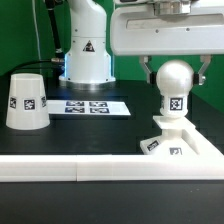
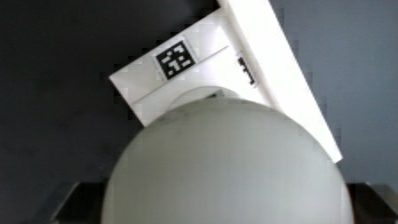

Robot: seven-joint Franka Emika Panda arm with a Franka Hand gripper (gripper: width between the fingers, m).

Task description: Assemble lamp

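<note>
The bulb (image 1: 174, 82), a white ball on a tagged neck, stands upright in the raised base (image 1: 176, 142) at the exterior view's right. My gripper (image 1: 175, 72) hangs straight over it. The two fingers flank the ball and touch it on each side, so the jaws are closed on it. In the wrist view the bulb (image 2: 222, 160) fills the lower picture, with the base (image 2: 205, 60) and its tag beyond it. The cone shade (image 1: 27, 100) stands alone at the exterior view's left, wide end down.
The marker board (image 1: 88, 106) lies flat on the black table between the shade and the base. The arm's white pedestal (image 1: 86, 55) stands behind it. A white rail (image 1: 70, 167) runs along the table's front edge.
</note>
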